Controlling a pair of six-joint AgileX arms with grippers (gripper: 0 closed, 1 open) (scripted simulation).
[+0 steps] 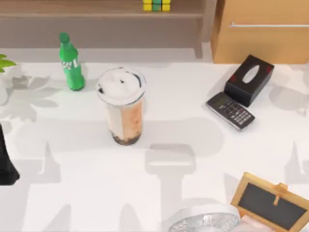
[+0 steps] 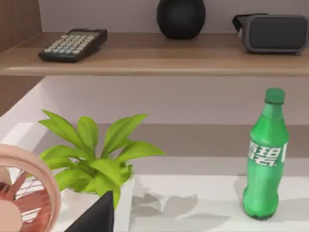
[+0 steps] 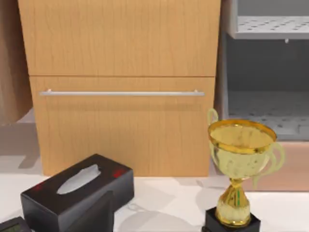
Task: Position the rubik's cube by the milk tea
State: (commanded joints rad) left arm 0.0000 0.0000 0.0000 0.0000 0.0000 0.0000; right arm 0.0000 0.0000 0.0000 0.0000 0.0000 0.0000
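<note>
- The rubik's cube [image 1: 156, 5] sits on the wooden shelf [image 1: 101, 10] at the top edge of the top view, just right of centre, with yellow and green squares showing; it is well apart from the table surface below.
- The milk tea [image 1: 122, 107] stands upright on the white table [image 1: 193, 145] left of centre in the top view, white lid up, dark pearls at its base.
- A green soda bottle [image 1: 71, 63] stands upright to the upper left of the milk tea, near it but not touching; the left wrist view shows the same bottle [image 2: 265, 157] at the right of the frame.
- Between the shelf and the cup the table is bare; only the shelf's front lip lies between cube and milk tea.
- A black tissue box [image 1: 249, 79] lies at the upper right of the top view, with a dark calculator [image 1: 230, 110] touching or just beside its lower left corner. The box [image 3: 77, 193] also appears at the lower left of the right wrist view, in front of a wooden drawer cabinet [image 3: 120, 96].
- A gold trophy [image 3: 240, 164] stands at the lower right of the right wrist view.
- A small chalkboard on a wooden frame [image 1: 270, 200] and a round white fan [image 1: 205, 220] sit at the bottom right of the top view.
- A leafy potted plant [image 2: 96, 159] and a pink fan [image 2: 24, 198] fill the lower left of the left wrist view; a calculator [image 2: 73, 44], a black round object [image 2: 181, 17] and a grey headset [image 2: 273, 31] rest on the shelf above.
- A dark part of the left arm [image 1: 6, 159] shows at the left edge of the top view; I cannot tell how either gripper's jaws stand.
</note>
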